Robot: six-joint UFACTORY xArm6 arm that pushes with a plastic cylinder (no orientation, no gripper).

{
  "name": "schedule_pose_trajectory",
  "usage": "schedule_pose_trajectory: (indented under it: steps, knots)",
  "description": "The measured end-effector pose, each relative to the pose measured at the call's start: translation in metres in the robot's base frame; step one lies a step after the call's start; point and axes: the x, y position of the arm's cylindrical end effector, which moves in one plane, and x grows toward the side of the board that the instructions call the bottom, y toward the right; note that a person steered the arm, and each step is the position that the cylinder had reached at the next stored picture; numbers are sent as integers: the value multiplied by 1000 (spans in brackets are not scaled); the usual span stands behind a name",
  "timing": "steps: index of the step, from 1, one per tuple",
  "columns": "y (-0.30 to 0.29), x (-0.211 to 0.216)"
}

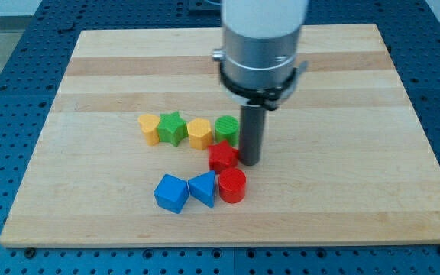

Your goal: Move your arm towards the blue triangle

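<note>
Blue triangle (203, 188), a small plastic wedge-shaped block, lies in the lower middle of the pale wooden board (357, 191). It sits between a blue cube-like plastic block (172, 192) on the view's left and a red plastic cylinder (231, 186) on the view's right, and it seems to touch both.

In the only camera view, my tip (250, 163) rests just beside a red star-shaped block (222, 156), on its right side, and close above the red cylinder. The triangle is near, down and to the view's left of my tip, but not touched. I judge the approach mostly done; only a short move is left, and the red blocks stand partly in the way.

The arm has no gripper, only the dark rod, and it holds nothing.

Further up lie a yellow block (150, 127), a green star (173, 127), a yellow hexagon-like block (199, 133) and a green round block (227, 128).
</note>
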Motion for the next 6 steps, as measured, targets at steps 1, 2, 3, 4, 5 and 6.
schedule_pose_trajectory:
  steps: [1,2,3,4,5,6]
  knots:
    - [-21,0]
    - [8,3]
    - [44,20]
    - [47,55]
    - [27,78]
    - [-11,84]
